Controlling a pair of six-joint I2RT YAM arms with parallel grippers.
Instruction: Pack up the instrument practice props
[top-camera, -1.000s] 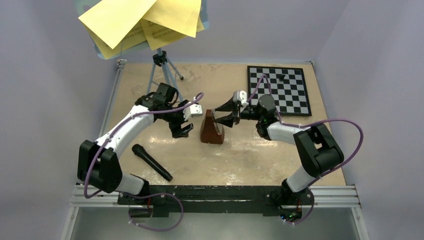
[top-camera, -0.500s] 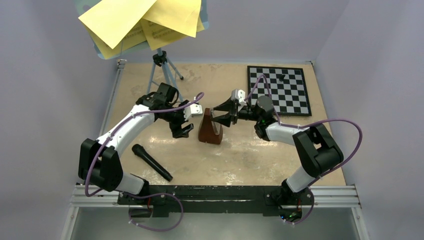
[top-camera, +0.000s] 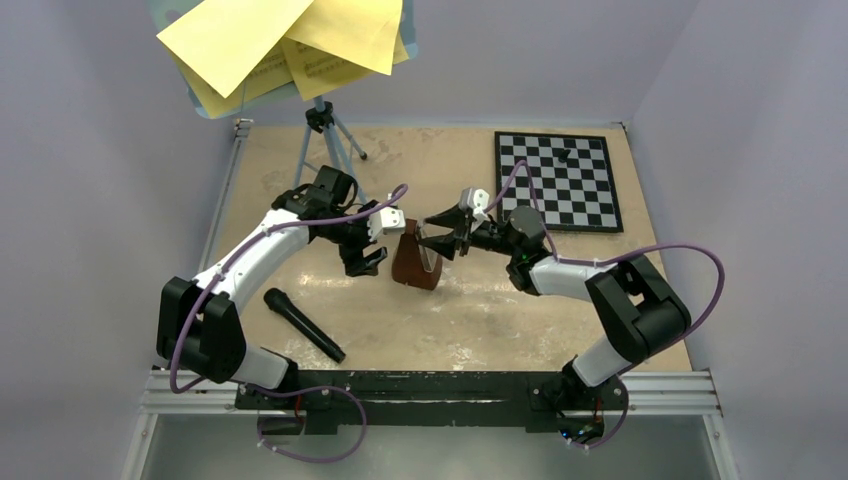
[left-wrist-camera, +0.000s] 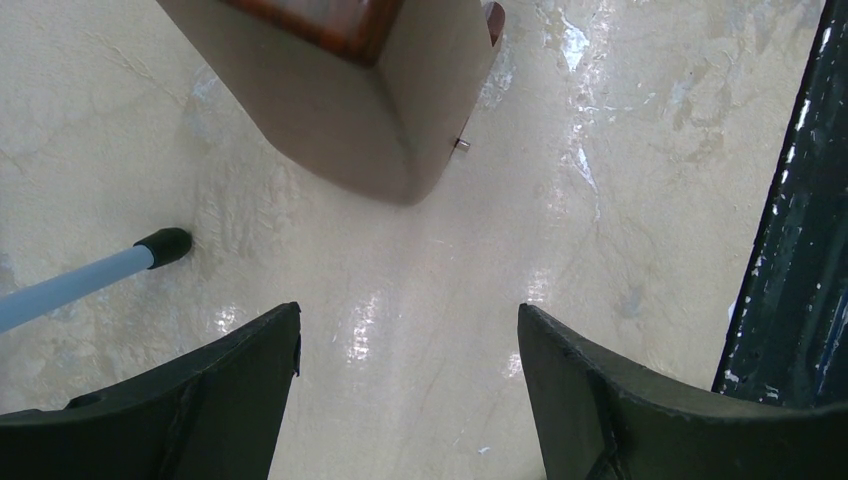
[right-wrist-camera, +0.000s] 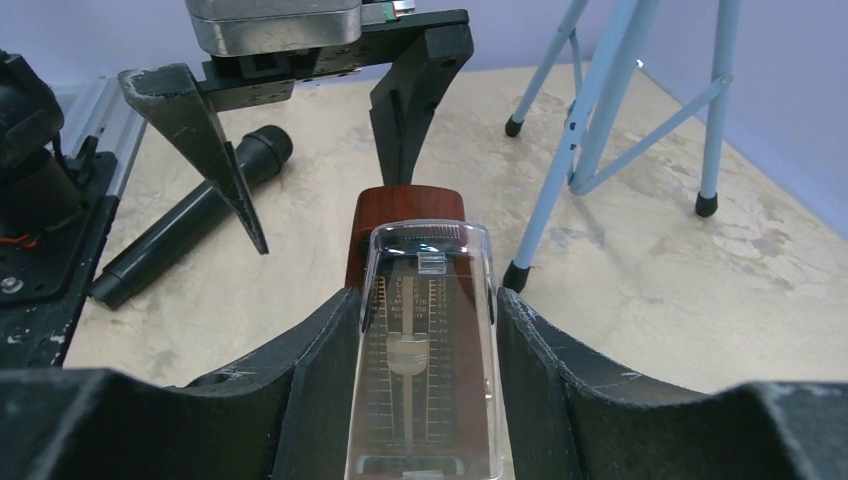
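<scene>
Tabletop (top-camera: 520, 310): beige, glossy.
Right gripper (right-wrist-camera: 425, 350): clenched on metronome (top-camera: 410, 268).
Left gripper (left-wrist-camera: 407, 330): released, nine o'clock.
Risk: slick casing slipping, toppling.

Bright, even light, with glare patches on the glossy table (left-wrist-camera: 600, 200).

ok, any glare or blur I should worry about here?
Top external: even light, faint sheen on the table. Left wrist: bright glare streaks on the table, otherwise sharp. Right wrist: small reflection on the clear cover of the metronome; background in focus.
</scene>
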